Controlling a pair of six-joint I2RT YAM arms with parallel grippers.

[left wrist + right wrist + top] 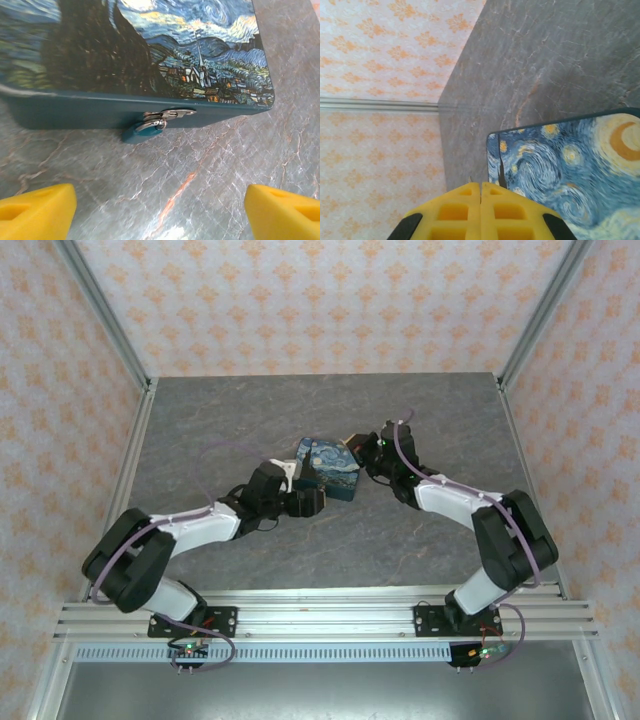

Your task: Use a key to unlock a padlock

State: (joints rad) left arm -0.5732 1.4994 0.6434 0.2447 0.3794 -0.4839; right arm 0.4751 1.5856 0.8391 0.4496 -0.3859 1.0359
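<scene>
The box (328, 468) is a square block with a starry-night top and teal sides, lying flat mid-table. In the left wrist view its teal side (100, 110) faces me, and the padlock (141, 133) shows its teal body against that side, under a small metal fitting. My left gripper (306, 502) (160, 212) is open just short of that side, its yellow fingers (37, 210) wide apart over bare table. My right gripper (354, 448) (480, 186) is shut, its tips at the edge of the box's top (560, 170). A thin pale sliver pokes out beside them.
The grey marble table (230, 420) is walled by patterned panels (300, 300) and aluminium posts at the back and sides. Both arms reach inward from the near rail (320, 615), meeting at the block. Purple cables loop along each arm.
</scene>
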